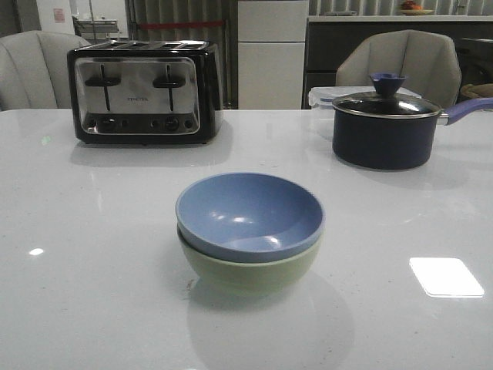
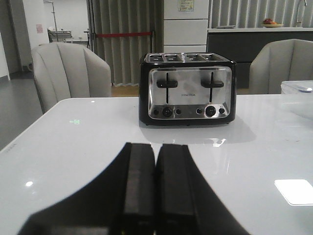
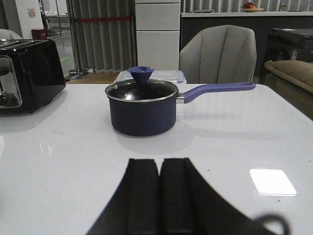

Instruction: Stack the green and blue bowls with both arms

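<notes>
The blue bowl is already sitting nested inside the green bowl, so stacking is looking finished, both the left gripper and the right gripper resting away with jaws pressed together, holding nothing

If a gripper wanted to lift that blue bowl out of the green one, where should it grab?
Probably the blue bowl's rim, from above: one finger inside, one outside. Its rim sits exposed above the green bowl, while its rounded sides are nested out of reach.
</notes>
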